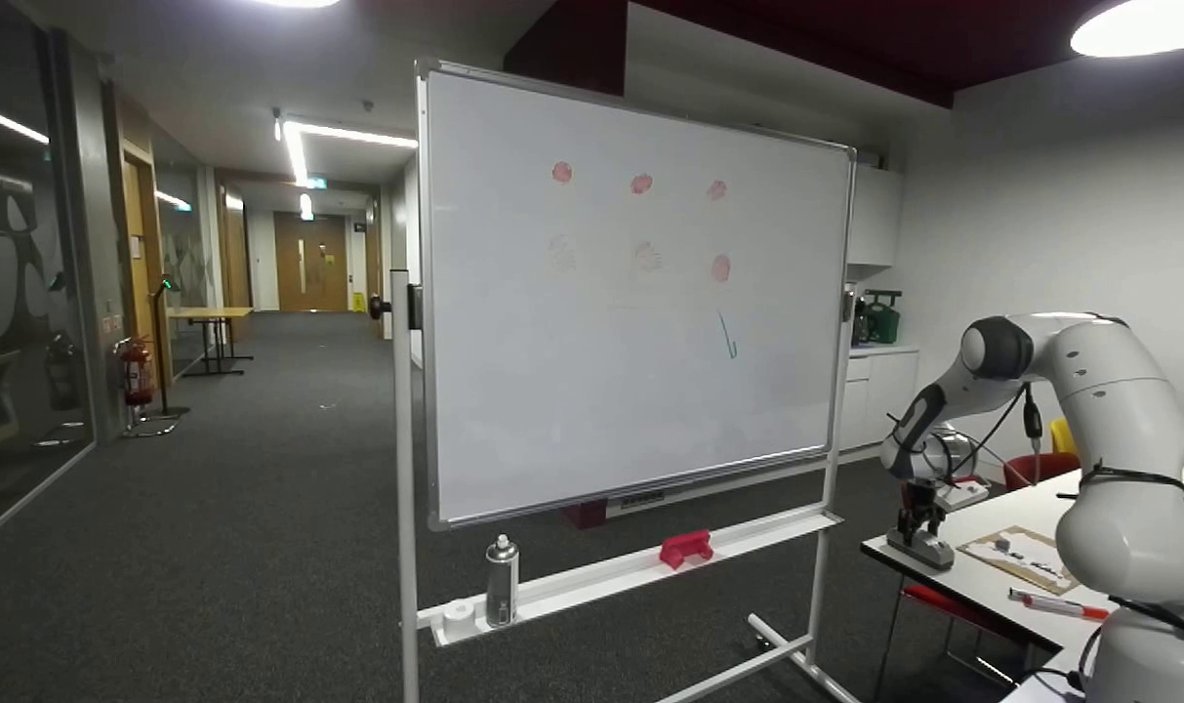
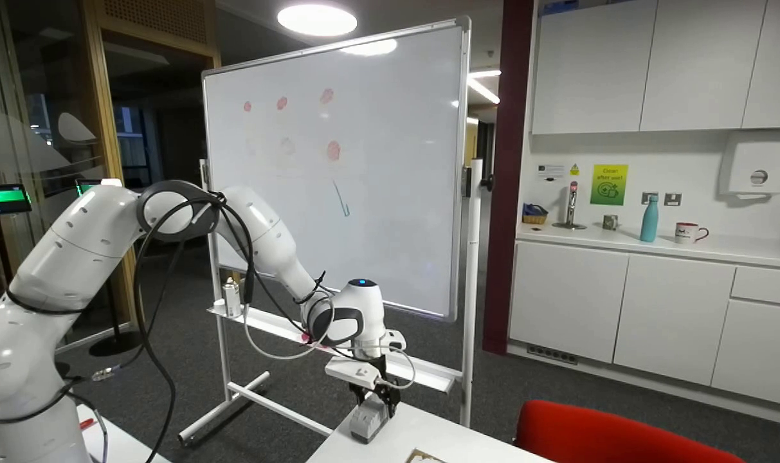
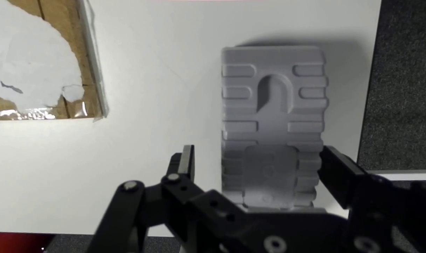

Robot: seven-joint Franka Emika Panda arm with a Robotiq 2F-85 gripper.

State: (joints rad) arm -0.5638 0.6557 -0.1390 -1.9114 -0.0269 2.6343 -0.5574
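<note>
**Claw astride a grey block at a corner of the white surface**

From where I stand, a white robot arm reaches low beside a whiteboard. Its claw is released, fingers parted around the block: a gap shows on one side, while the opposite finger sits right at the block's edge (whether it touches, I cannot tell). The block lies flat near the surface's corner, ridged face up. I take it that the claw is turned to span the block's shorter width because that suits its reach best, and that the ridges are meant for grip.

Further in, well apart from the block, lies a piece of cardboard with torn white paper on it, and nearer the arm's base lie pens. The surface's edge runs close by the block, and the whiteboard, marked with red dots, stands beyond it, probably limiting any swing that way. Below, its tray carries a spray can and a red bracket. A red chair stands by the surface.
</note>
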